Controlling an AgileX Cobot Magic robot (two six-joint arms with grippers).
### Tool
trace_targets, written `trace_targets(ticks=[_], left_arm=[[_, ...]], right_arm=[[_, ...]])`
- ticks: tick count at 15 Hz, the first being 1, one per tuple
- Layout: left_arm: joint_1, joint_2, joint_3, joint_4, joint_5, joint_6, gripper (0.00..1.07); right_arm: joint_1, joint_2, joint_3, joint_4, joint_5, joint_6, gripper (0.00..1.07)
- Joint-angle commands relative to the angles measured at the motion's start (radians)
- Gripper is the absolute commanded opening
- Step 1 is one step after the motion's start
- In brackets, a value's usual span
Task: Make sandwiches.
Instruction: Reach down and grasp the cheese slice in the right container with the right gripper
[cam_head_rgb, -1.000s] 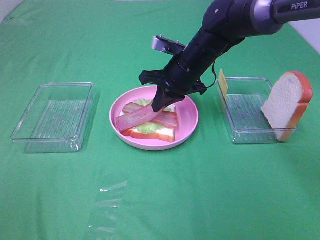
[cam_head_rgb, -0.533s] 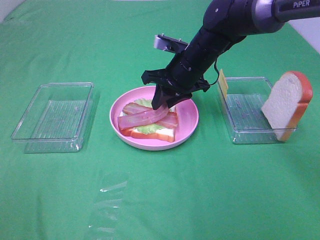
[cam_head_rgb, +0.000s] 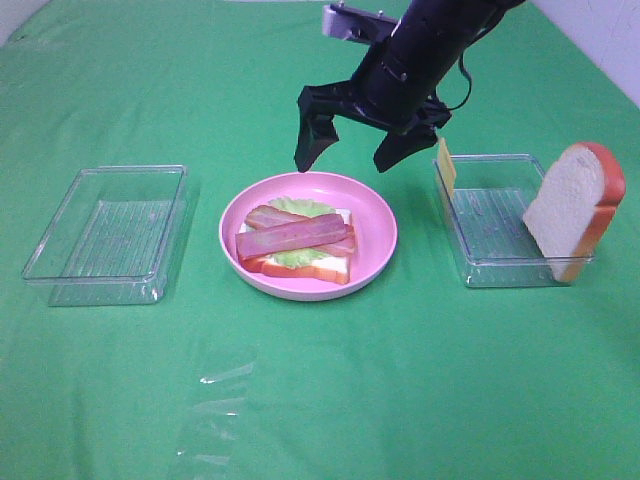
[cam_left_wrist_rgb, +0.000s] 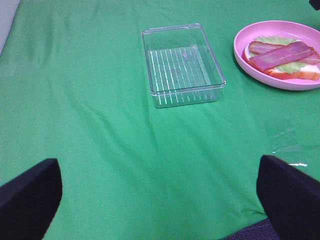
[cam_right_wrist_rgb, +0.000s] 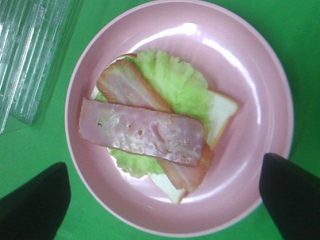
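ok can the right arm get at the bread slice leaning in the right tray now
Probably yes: the right gripper hangs open and empty above the pink plate, and the bread slice leans on the tray end, its top exposed, nothing over it.

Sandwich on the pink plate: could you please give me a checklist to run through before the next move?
1. Right pincer open, raised above the pink plate: ok.
2. Both bacon strips lie on the lettuce: ok.
3. Cheese slice on the stack: not ok; it stands upright at the right tray wall.
4. Top bread slice available, leaning in that tray: ok.
5. Left pincer open, away from the plate: ok.
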Motion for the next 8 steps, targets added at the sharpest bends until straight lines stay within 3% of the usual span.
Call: trace_targets(ticks=[1, 4, 8], left_arm=[[0.001, -0.022, -0.001, -0.003, -0.015, -0.007, 0.98], [0.001, -0.022, -0.001, -0.003, -0.015, -0.007, 0.98], [0.001, -0.022, -0.001, -0.003, -0.015, -0.007, 0.98]], right_arm=[[-0.003, -0.021, -0.117, -0.191, 0.136, 0.171, 0.99], [-0.004, 0.009, -0.219, -0.364, 0.236, 0.255, 0.99], [-0.127, 0.127, -0.312, -0.285, 0.289, 0.281, 0.98]])
